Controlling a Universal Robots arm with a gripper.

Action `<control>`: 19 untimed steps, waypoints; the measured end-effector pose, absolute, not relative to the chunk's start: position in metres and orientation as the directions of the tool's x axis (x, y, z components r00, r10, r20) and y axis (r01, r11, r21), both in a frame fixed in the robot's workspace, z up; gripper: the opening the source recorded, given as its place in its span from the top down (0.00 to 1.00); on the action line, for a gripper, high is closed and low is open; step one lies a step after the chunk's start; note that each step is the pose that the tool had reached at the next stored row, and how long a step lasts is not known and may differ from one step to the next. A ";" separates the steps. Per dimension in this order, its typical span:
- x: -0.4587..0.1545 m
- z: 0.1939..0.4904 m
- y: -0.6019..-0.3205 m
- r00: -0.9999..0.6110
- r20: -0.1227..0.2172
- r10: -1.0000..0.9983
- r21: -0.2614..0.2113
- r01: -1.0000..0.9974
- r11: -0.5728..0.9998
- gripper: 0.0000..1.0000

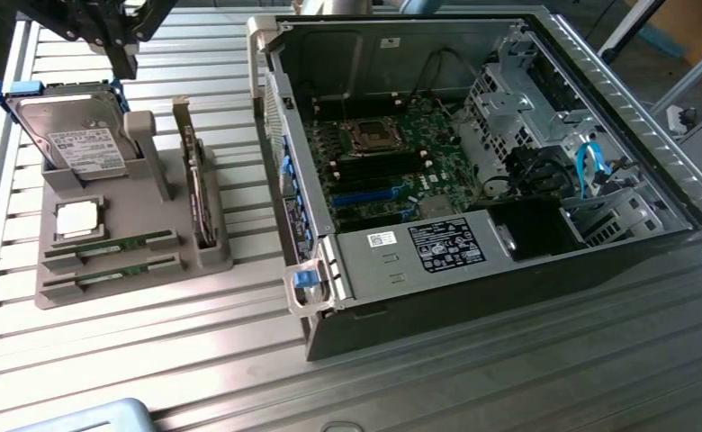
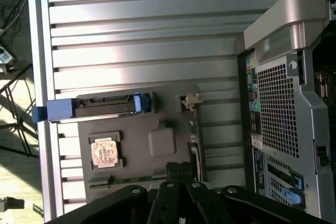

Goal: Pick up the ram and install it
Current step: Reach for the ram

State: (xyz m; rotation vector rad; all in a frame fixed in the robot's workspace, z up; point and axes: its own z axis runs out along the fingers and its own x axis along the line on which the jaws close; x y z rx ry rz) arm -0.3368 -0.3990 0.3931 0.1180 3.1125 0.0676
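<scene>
Two ram sticks, thin and green, lie in slots at the front of a grey holder (image 1: 57,292): one ram (image 1: 117,245) sits behind the other ram (image 1: 113,270). My gripper (image 1: 123,65) hangs high above the holder's middle, not far from the sticks. In the wrist view my gripper (image 2: 179,170) is shut, its fingers pressed together with nothing between them. One ram stick's edge (image 2: 121,180) shows just beside them. The open computer case (image 1: 688,193) lies at the exterior view's right, with the motherboard (image 1: 382,162) and its black memory slots exposed.
The holder also carries a silver hard drive (image 1: 81,139) in a blue frame, a processor chip (image 1: 77,219) and an upright expansion card (image 1: 195,184). The case's rear panel (image 2: 278,103) stands close to the holder. Everything rests on a ribbed metal table (image 1: 147,360).
</scene>
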 end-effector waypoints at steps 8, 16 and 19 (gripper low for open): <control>-0.352 0.393 -0.399 -0.997 -0.024 0.076 0.044 0.075 0.996 0.90; -0.366 0.393 -0.399 -0.997 -0.024 0.076 0.044 0.075 0.996 0.90; -0.371 0.393 -0.399 -0.997 -0.024 0.076 0.044 0.075 0.996 0.90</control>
